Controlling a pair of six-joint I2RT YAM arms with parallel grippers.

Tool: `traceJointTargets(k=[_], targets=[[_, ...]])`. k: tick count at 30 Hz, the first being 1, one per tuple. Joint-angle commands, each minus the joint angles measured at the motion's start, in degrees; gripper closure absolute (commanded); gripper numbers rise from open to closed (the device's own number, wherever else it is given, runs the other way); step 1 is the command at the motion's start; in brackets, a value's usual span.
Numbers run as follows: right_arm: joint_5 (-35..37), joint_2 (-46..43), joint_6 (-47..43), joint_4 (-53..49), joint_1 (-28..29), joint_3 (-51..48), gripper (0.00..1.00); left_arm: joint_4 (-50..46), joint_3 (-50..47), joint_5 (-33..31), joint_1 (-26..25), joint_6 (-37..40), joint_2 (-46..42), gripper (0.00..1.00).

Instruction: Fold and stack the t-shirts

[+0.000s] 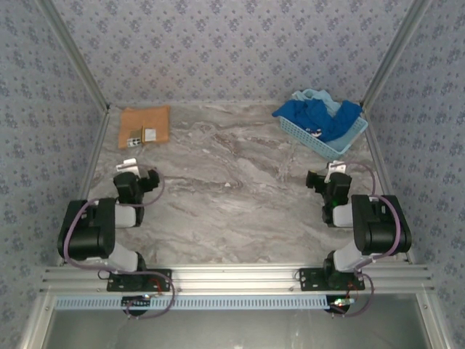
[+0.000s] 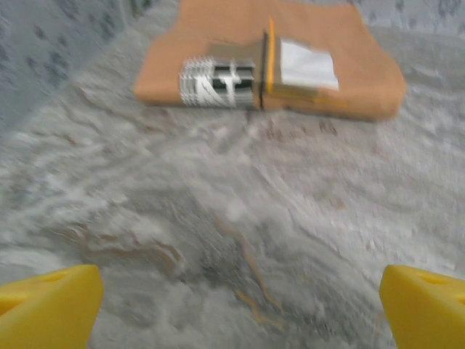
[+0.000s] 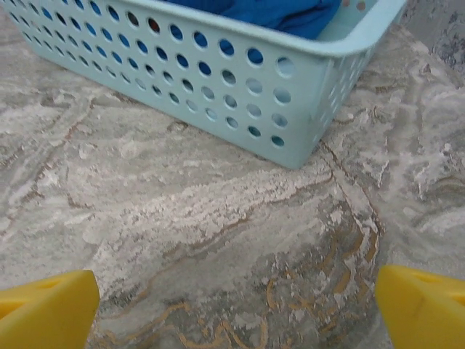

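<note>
**One shirt folded, two waiting in the basket: fetch the next one cleanly**

At about ten o'clock on the surface (image 1: 232, 196) lies the orange-tan t-shirt (image 1: 145, 125), folded flat with its white labels up. The left jaws point at it from just short of it, released and holding nothing. In the left wrist view the yellow fingertips (image 2: 47, 302) sit wide apart in the bottom corners, and the folded shirt (image 2: 349, 73) is ahead at twelve o'clock. The middle of the surface is bare marble, the natural place to spread the next shirt.

The right jaws are likewise released and face the light blue basket (image 1: 309, 138) at about two o'clock. In it, the royal blue t-shirt (image 1: 323, 116) is heaped over the pale aqua t-shirt (image 1: 311, 95).

The step in hand is probably drawing a shirt out. The right arm should rise over the near perforated wall (image 3: 182, 73) rather than push into it. It should pinch a raised fold of the blue cloth (image 3: 254, 11) and lift high enough to clear the rim. The light basket may drag along, or the aqua shirt may come up tangled.
</note>
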Motion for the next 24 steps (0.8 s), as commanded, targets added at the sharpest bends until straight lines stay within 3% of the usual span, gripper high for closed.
traceJointTargets(k=[1,10,15,17,21,24], targets=[[-2.06,0.38,-0.78,3.65,-0.5,1.85,0.0,1.02,4.09,-0.79,-0.81,2.36,1.28,0.02],[1.38,0.1,-2.1,-0.42,1.19,4.35,0.0,-1.03,4.54,-0.78,-0.84,2.37,0.42,0.02],[-0.97,0.18,-2.56,-1.82,1.46,4.71,0.0,-1.58,4.89,-1.49,-1.64,3.25,0.48,0.02],[2.37,0.08,-3.14,-0.31,2.27,3.99,0.0,-2.32,5.34,-1.46,-2.15,3.91,0.66,0.02],[-1.66,0.21,-3.09,-1.83,1.18,5.04,0.0,-2.4,5.35,-1.29,-2.11,3.87,0.59,0.02],[1.71,0.13,-2.9,-0.75,1.64,4.37,0.0,-2.41,5.31,-1.2,-2.12,3.92,0.65,0.02]])
